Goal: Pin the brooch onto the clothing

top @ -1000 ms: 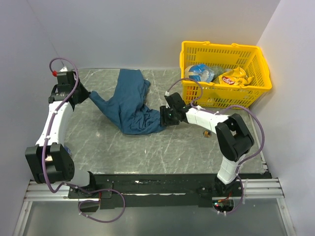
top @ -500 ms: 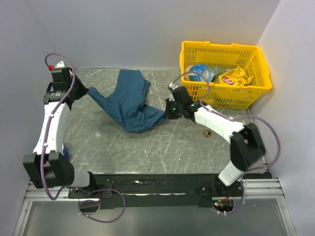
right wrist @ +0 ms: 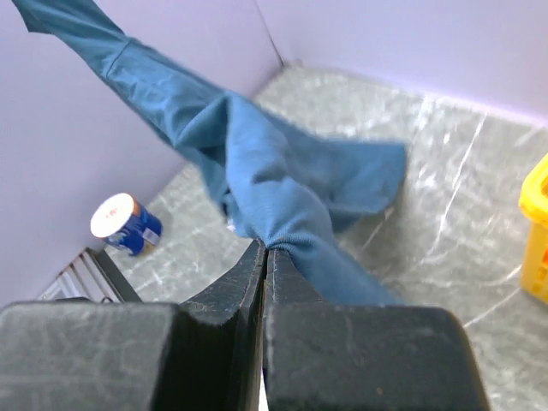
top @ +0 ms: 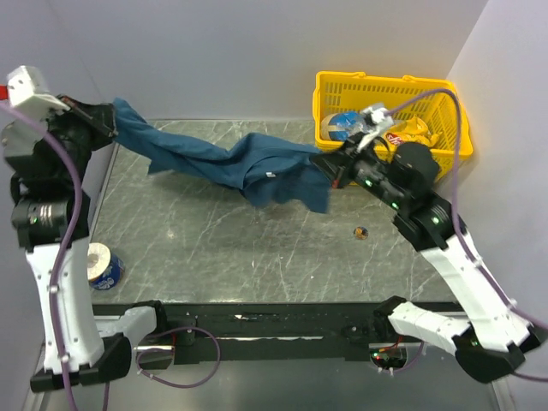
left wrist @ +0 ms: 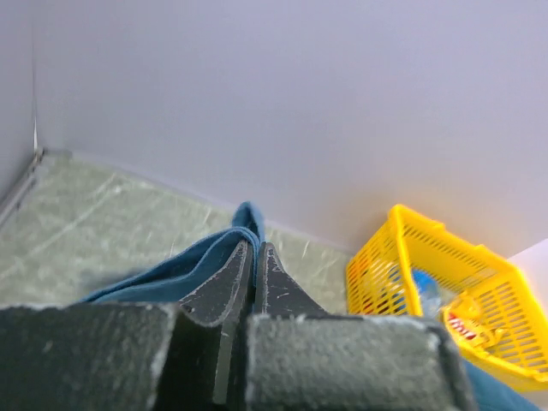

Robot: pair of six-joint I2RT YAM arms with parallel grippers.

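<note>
The clothing (top: 214, 158), a dark teal T-shirt, hangs stretched in the air between my two grippers, and its white label (top: 268, 175) shows near the middle. My left gripper (top: 109, 120) is shut on the shirt's left end, high at the back left; in the left wrist view the fabric (left wrist: 171, 270) folds over the closed gripper (left wrist: 254, 250). My right gripper (top: 330, 168) is shut on the shirt's right end. In the right wrist view the cloth (right wrist: 257, 163) bunches at that gripper (right wrist: 266, 249). The brooch (top: 360, 232) lies on the table, below the right gripper and apart from the shirt.
A yellow basket (top: 447, 141) holding packets stands at the back right, just behind the right arm. A blue and white can (top: 104, 266) lies by the left wall, also visible from the right wrist as the can (right wrist: 127, 224). Grey walls close in the table on three sides.
The right gripper has shut on the shirt. Both arms have risen and moved apart, lifting the shirt off the table and pulling it out long. The can by the left wall has come into view.
</note>
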